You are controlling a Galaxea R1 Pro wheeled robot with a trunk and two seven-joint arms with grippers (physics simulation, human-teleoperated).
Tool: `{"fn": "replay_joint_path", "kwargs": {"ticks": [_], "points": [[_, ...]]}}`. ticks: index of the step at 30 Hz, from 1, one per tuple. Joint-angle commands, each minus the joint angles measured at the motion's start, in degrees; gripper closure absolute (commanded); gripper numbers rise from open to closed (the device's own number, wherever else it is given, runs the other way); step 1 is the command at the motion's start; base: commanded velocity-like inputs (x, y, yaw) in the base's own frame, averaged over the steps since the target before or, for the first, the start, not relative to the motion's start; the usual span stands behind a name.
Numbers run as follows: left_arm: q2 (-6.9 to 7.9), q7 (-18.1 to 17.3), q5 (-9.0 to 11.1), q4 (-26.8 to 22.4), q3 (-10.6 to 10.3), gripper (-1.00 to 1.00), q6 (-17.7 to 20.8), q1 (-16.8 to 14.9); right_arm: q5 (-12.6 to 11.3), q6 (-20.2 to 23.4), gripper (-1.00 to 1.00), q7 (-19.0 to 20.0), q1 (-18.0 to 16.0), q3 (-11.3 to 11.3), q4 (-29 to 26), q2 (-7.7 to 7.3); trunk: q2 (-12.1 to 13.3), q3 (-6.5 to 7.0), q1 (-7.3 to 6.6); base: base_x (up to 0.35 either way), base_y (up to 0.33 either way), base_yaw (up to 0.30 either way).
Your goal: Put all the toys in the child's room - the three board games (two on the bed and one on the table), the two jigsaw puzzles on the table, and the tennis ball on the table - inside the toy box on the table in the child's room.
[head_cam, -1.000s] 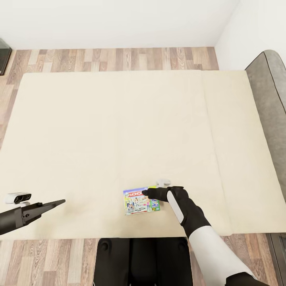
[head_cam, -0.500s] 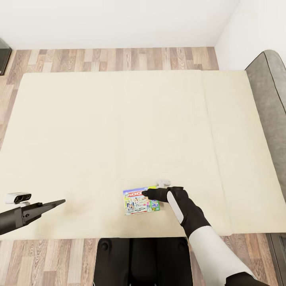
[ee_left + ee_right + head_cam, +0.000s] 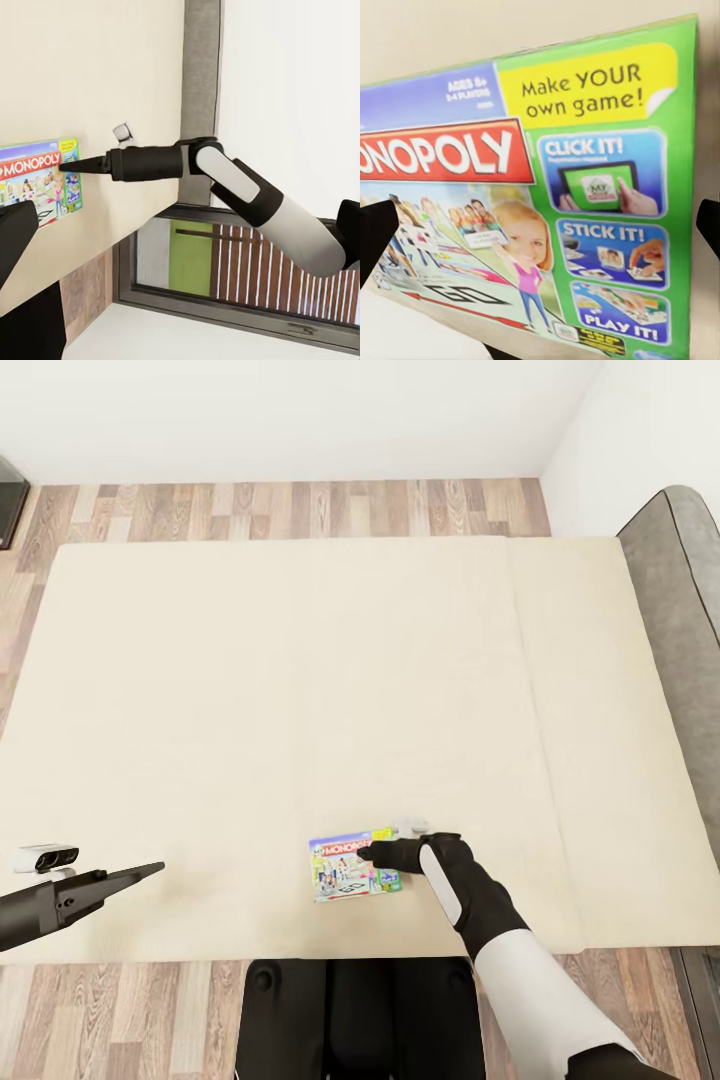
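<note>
Here, a Monopoly board game (image 3: 355, 866) lies flat on the beige bed (image 3: 300, 690), near its front edge. The right gripper (image 3: 366, 852) reaches over the box's right end, its dark fingers (image 3: 375, 229) spread wide to either side of the cover. The left gripper (image 3: 150, 871) hovers well apart at the left; whether it is parted or closed cannot be told. A grey headboard (image 3: 680, 610) is cut off at the right.

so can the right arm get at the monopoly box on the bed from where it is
Probably yes: the right gripper sits right over the Monopoly box on the bed, jaws spread to either side in the wrist view, nothing lying between them.
</note>
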Motion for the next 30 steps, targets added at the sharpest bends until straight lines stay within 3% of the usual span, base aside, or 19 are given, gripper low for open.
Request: {"fn": "replay_joint_path", "kwargs": {"ticks": [1, 20, 30], "points": [[0.0, -0.23, -0.05, -0.02, 0.0, -1.0, 0.61, -0.01, 0.08, 0.36, -1.0, 0.15, -0.01, -0.01, 0.14, 0.0, -0.09, -0.06, 0.03, 0.0, 0.0, 0.0], [-0.02, -0.23, -0.05, -0.03, 0.0, -1.0, 0.61, -0.01, 0.17, 0.5, -1.0, 0.17, -0.04, -0.01, 0.64, 0.0, -0.09, -0.06, 0.03, 0.0, 0.006, 0.0], [-0.03, -0.23, -0.05, -0.03, 0.0, -1.0, 0.61, -0.01, 0.17, 0.46, -1.0, 0.17, -0.02, -0.01, 0.6, 0.0, -0.09, -0.06, 0.03, 0.0, 0.174, 0.0]]}}
